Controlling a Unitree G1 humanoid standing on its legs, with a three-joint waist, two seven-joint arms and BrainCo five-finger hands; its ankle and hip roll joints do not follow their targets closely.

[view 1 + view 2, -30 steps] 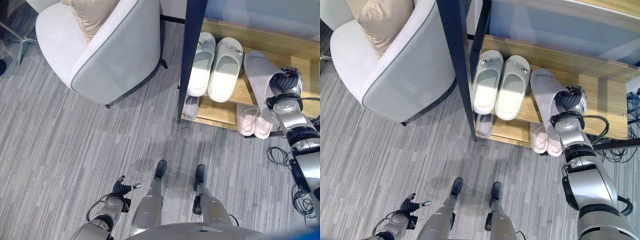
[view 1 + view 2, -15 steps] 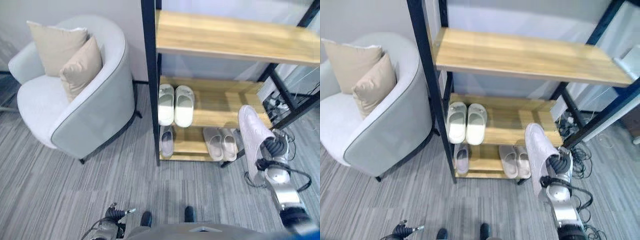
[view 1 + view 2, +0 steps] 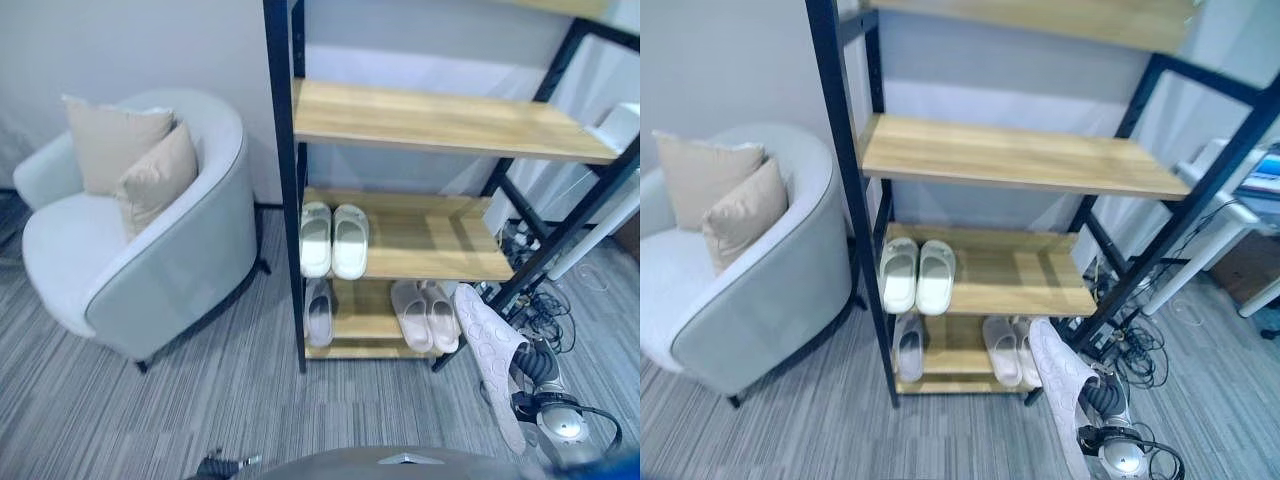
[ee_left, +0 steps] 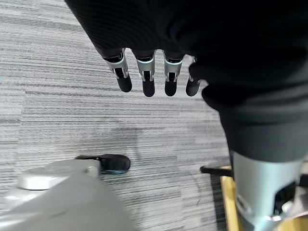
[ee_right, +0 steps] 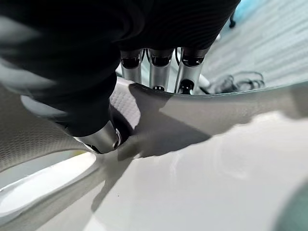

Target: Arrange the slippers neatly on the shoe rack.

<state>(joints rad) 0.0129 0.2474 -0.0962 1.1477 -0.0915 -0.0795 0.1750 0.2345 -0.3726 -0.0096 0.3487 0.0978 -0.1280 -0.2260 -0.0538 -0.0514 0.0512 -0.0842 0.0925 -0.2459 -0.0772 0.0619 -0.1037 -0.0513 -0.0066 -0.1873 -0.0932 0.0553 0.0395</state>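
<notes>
The right hand [image 3: 538, 372] is holding a grey slipper [image 3: 490, 358], with its fingers [image 5: 156, 67] hooked over the slipper's edge and its thumb pressed inside. The slipper is hanging in the air, toe up, just past the front right corner of the shoe rack [image 3: 440, 120]. It is not on any shelf yet.

The left hand [image 4: 149, 72] is hanging low over the carpet with its fingers loose, holding nothing.

On the middle shelf, white slippers [image 3: 333, 238] are sitting by the left edge. On the bottom shelf, pink slippers [image 3: 425, 314] are lying near the right side and one grey slipper [image 3: 318, 312] is lying by the left post.

The held slipper is close to the dark right post, so it could bump it and twist loose. The grip is only on the edge, so it might slip and fall. It could also knock the pink slippers crooked going in.
</notes>
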